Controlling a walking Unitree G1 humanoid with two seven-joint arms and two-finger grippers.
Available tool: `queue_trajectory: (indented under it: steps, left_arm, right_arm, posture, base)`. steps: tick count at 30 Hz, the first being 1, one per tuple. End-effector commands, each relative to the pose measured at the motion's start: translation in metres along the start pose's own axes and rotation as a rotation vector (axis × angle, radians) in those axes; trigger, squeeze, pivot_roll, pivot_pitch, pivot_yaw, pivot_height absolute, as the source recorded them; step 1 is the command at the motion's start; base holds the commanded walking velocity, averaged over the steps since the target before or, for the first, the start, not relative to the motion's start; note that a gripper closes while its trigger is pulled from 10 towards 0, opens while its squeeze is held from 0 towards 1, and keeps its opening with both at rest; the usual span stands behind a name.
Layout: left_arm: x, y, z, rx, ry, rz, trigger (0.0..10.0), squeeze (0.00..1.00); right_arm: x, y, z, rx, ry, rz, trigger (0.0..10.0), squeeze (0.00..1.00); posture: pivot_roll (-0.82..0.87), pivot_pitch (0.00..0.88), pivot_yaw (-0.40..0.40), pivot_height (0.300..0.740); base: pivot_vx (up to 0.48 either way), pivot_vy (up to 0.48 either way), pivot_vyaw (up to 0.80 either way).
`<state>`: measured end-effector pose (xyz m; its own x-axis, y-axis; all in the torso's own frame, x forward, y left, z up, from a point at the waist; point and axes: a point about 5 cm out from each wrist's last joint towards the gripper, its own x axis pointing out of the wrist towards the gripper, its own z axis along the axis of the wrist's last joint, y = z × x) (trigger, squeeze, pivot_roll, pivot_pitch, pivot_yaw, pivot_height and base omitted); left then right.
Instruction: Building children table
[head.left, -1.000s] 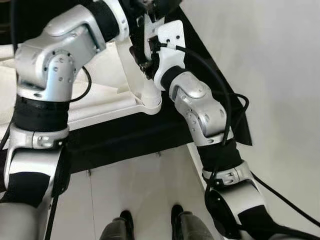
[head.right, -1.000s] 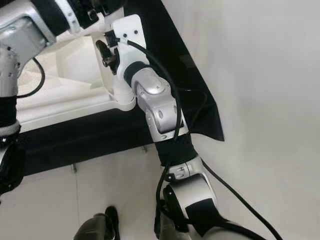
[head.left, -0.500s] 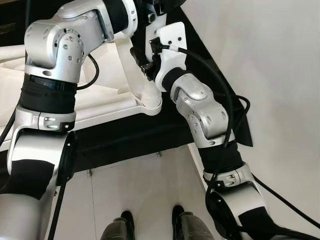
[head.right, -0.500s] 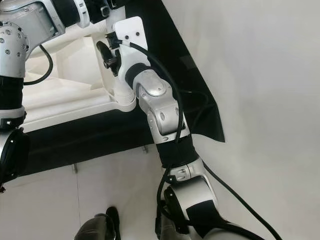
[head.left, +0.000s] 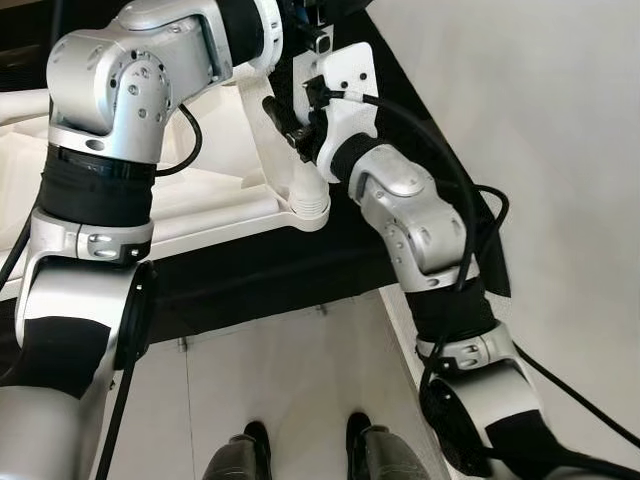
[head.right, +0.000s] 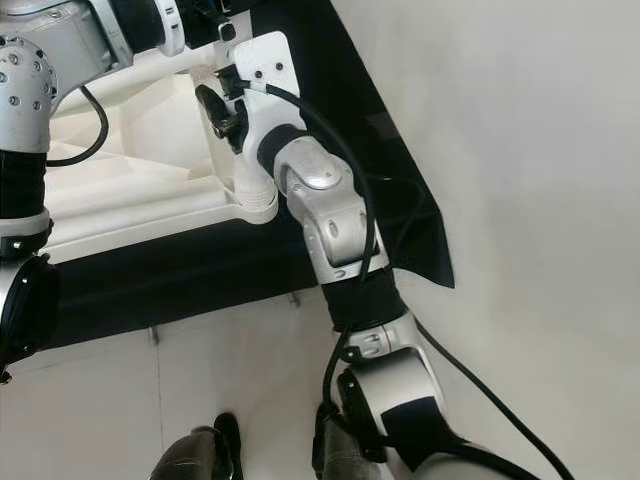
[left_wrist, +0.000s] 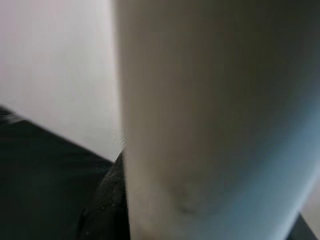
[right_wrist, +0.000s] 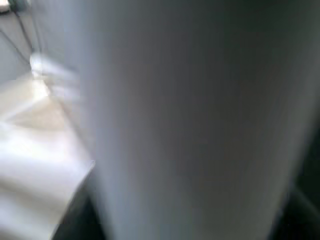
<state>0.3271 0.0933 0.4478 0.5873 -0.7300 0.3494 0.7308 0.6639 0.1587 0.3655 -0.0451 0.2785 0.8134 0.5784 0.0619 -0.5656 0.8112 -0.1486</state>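
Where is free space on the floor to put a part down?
Bare patches: the light floor between the black mat and the robot's feet, and the pale floor right of the mat. Crowded: the table corner, where both arms meet at the white leg.

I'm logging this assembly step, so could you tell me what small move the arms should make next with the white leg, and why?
Probably keep pressing or twisting the white table leg down into the corner socket of the upturned white tabletop. The leg stands in that socket on the black mat, both arms reach to it, and both wrist views sit close against it. Whether it is fully seated cannot be told.
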Motion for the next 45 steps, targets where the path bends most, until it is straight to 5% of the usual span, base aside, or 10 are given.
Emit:
queue_trajectory:
  steps: [1, 4, 5, 6, 15, 20, 28, 29, 34, 45]
  left_arm:
    - [0.004, -0.012, -0.004, -0.033, 0.006, -0.079, 0.0, 0.00]
    - [0.004, -0.014, -0.005, -0.037, 0.006, -0.092, 0.0, 0.00]
    - [0.004, -0.015, -0.005, -0.041, 0.006, -0.098, 0.0, 0.00]
    - [0.005, -0.016, -0.006, -0.044, 0.006, -0.106, 0.0, 0.00]
    - [0.008, -0.024, -0.007, -0.050, 0.000, -0.166, 0.0, 0.00]
    - [0.009, -0.030, -0.009, -0.049, -0.005, -0.237, 0.8, 0.00]
    - [0.011, -0.035, -0.011, -0.037, -0.011, -0.299, 0.5, 0.00]
    - [0.012, -0.037, -0.011, -0.036, -0.023, -0.323, 0.0, 0.00]
    - [0.021, -0.043, -0.010, -0.019, -0.037, -0.400, 0.0, 0.00]
    - [0.032, -0.052, -0.018, 0.014, -0.015, -0.466, 0.0, 0.00]
  right_arm:
    - [0.005, 0.008, -0.009, 0.010, 0.056, 0.049, 10.0, 1.00]
    - [0.008, 0.002, -0.001, 0.017, 0.059, 0.150, 10.0, 1.00]
    - [0.009, -0.001, 0.003, 0.007, 0.062, 0.211, 10.0, 0.56]
    - [0.011, -0.006, 0.007, -0.006, 0.070, 0.251, 10.0, 0.00]
    - [0.018, -0.018, 0.034, -0.066, 0.039, 0.371, 10.0, 0.00]
    - [0.018, -0.011, 0.058, -0.053, -0.014, 0.537, 10.0, 0.00]
    - [0.019, -0.006, 0.066, -0.076, -0.023, 0.633, 10.0, 0.00]
    - [0.020, -0.003, 0.067, -0.081, -0.013, 0.668, 0.0, 0.00]
    - [0.022, 0.005, 0.056, -0.119, 0.059, 0.780, 0.0, 0.00]
    - [0.027, 0.005, 0.049, -0.126, 0.089, 0.772, 0.0, 0.00]
  posture:
    - [0.02, 0.325, 0.030, 0.740]
    - [0.02, 0.324, 0.028, 0.740]
    - [0.02, 0.323, 0.029, 0.740]
    - [0.02, 0.323, 0.029, 0.740]
    - [0.03, 0.322, 0.034, 0.740]
    - [0.03, 0.325, 0.037, 0.740]
    - [0.02, 0.325, 0.039, 0.740]
    - [0.02, 0.325, 0.038, 0.740]
    - [0.02, 0.327, 0.040, 0.740]
    - [0.02, 0.334, 0.047, 0.740]
  base:
    - [0.000, 0.000, 0.00]
    - [0.000, 0.000, 0.00]
    - [0.000, 0.000, 0.00]
    - [0.000, 0.000, 0.00]
    - [0.000, 0.000, 0.00]
    - [0.000, 0.000, 0.00]
    - [0.000, 0.000, 0.00]
    - [0.000, 0.000, 0.00]
    - [0.000, 0.000, 0.00]
    - [0.000, 0.000, 0.00]
